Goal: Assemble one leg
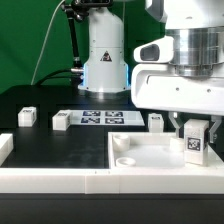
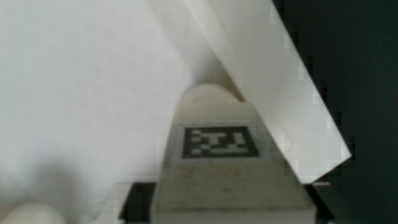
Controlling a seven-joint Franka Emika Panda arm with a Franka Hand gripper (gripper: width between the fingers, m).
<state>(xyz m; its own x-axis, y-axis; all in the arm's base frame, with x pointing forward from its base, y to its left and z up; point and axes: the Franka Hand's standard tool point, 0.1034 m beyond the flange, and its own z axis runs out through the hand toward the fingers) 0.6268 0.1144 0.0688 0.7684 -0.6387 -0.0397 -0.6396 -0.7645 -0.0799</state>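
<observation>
Near tray rim (image 1: 140,172), gripper (image 1: 195,128) clasping leg (image 1: 194,146)

The white leg (image 1: 195,144) bears a black-and-white tag (image 2: 221,141); tray (image 1: 60,178) white, table (image 1: 40,100) black.

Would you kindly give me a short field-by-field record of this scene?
pincer: apparently shut on leg
leg: upright, tag visible, over tray's near corner at the exterior view's right
tray: nearest camera
other legs: three, lying beyond tray
marker board: flat, between those legs
</observation>
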